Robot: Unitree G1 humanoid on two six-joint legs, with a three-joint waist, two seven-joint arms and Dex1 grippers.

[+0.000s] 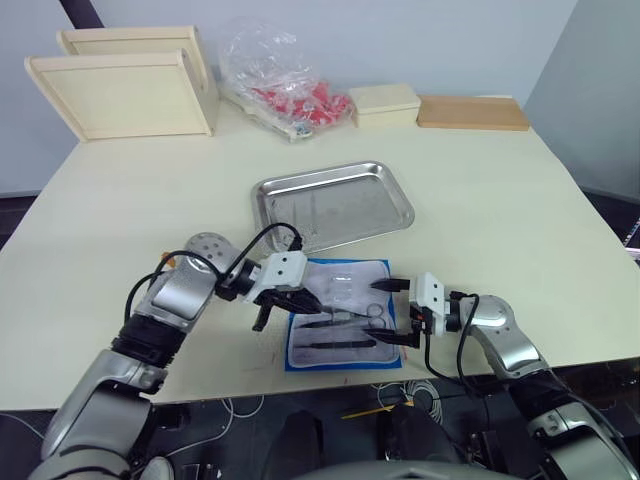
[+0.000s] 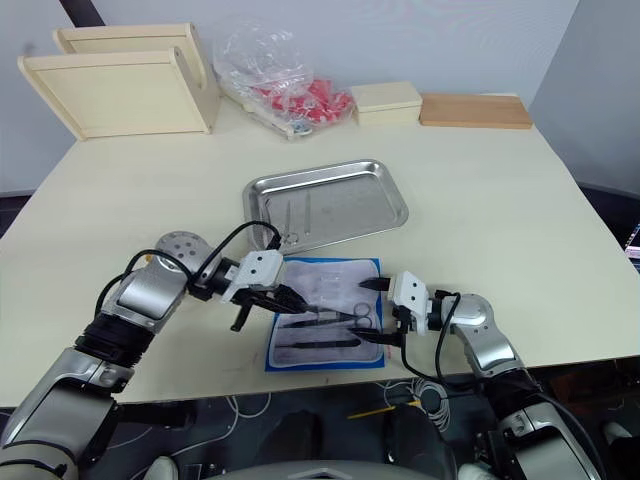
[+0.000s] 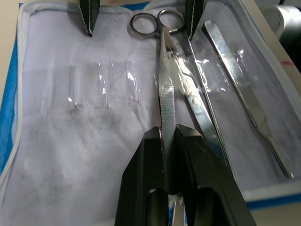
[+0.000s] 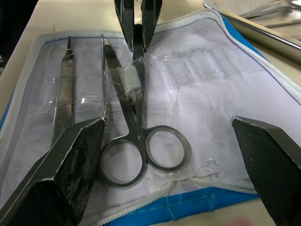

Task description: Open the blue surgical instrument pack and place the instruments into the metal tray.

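Two grippers at the open blue pack [image 1: 340, 315], tweezers [image 3: 165, 89] pinched.

Blue pack [image 1: 340, 315] with pale grey-white lining, silvery scissors [image 3: 165, 94], shiny steel tray [image 1: 335, 205], black-fingered left tool [image 3: 171, 155].

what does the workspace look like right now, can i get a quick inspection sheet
surface: pale table, bare to the right of the tray.
job's things: blue pouch lies open at the near edge; scissors and a slim steel tool lie on its lining; steel tray just behind it holds a few instruments.
clutter: two wooden trays, a clear bag of red items, a cream box and a wooden board along the far edge.
grippers: left gripper shut on the tweezers beside the scissors; right gripper open around the ring handles.
cables: black cables on both wrists.
surroundings: grey wall.
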